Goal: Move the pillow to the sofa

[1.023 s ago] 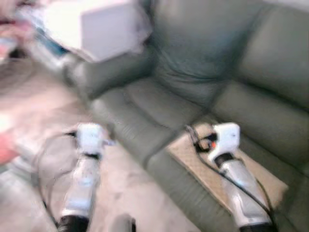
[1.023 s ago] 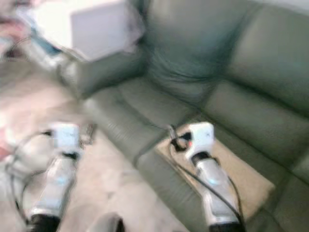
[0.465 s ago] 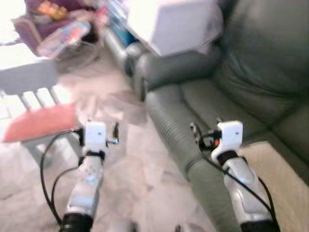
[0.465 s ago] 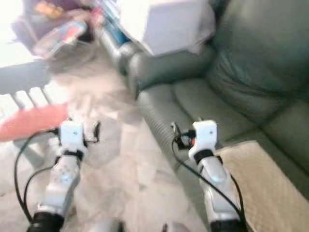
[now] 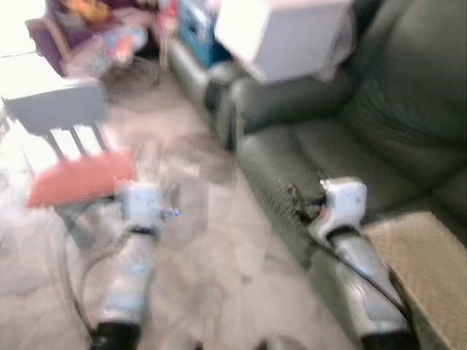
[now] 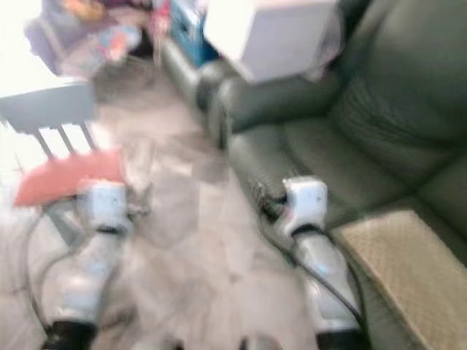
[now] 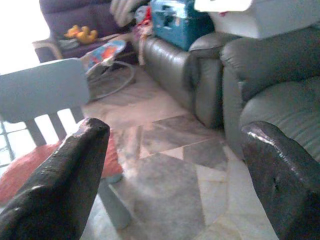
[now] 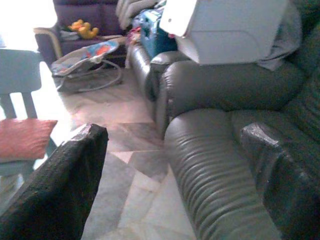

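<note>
Ahead of my left gripper, past its widely parted fingers, the red pillow lies on the seat of a small grey chair; my right gripper, equally wide and empty, points at the green sofa close in front of it; both arms hover over the tiled floor. I judge I am approaching the pillow; best to square up to the chair, come in low over the seat, and pinch the pillow's near edge without nudging the chair.
</note>
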Available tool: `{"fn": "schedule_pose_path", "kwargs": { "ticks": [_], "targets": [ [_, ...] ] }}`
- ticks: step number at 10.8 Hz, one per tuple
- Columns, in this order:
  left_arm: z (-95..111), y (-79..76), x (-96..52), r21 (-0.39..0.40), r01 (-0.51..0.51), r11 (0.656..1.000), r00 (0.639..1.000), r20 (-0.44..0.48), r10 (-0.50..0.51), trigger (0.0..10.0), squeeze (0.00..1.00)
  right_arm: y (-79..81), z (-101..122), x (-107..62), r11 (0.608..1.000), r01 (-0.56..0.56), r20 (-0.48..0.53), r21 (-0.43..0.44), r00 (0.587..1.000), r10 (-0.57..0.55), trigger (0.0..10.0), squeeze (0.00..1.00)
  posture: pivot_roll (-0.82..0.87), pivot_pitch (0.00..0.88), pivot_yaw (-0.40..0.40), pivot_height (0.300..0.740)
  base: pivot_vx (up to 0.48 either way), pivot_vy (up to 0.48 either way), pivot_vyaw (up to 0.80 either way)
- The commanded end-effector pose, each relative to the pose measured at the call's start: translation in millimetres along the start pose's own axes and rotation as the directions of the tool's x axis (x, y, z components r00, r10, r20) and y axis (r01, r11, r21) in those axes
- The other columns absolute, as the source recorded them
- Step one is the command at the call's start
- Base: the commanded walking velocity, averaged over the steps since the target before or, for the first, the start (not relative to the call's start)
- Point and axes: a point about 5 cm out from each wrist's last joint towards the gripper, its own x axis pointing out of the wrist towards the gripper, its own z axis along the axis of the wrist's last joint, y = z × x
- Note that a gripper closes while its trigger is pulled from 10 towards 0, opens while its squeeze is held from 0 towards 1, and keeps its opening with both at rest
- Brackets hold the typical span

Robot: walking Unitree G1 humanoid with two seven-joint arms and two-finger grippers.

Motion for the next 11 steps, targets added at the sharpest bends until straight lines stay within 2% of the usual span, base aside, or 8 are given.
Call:
{"fn": "schedule_pose_path", "kwargs": {
  "ticks": [1,2,8,11],
  "targets": [
    [3,10.5,1.9,0.021,-0.026,0.999,1.000,0.008,0.026,10.0,0.00,4.8,6,3.7,1.000,-0.013,0.027,0.005,1.000,0.013,10.0,0.00,-0.03,0.024,-0.025,0.740,0.000,0.480,0.00],
    [3,9.9,2.3,0.019,-0.024,1.000,1.000,0.007,0.024,10.0,0.00,6.5,6,3.9,1.000,-0.018,0.028,0.004,0.999,0.017,10.0,0.00,-0.03,0.024,-0.024,0.740,0.000,0.480,0.00],
    [5,6.7,4.3,0.021,-0.032,0.999,0.999,0.009,0.031,10.0,0.00,7.8,6,4.6,0.999,-0.032,0.028,-0.019,0.999,0.032,10.0,0.00,-0.03,0.023,-0.028,0.740,0.000,0.480,0.62],
    [8,-2.2,-3.1,-0.026,0.071,0.997,0.997,0.033,-0.070,10.0,0.00,6.4,4,4.2,0.999,-0.028,0.026,-0.019,0.999,0.029,10.0,0.00,-0.02,0.025,-0.036,0.740,0.000,0.000,0.00]
  ]
}}
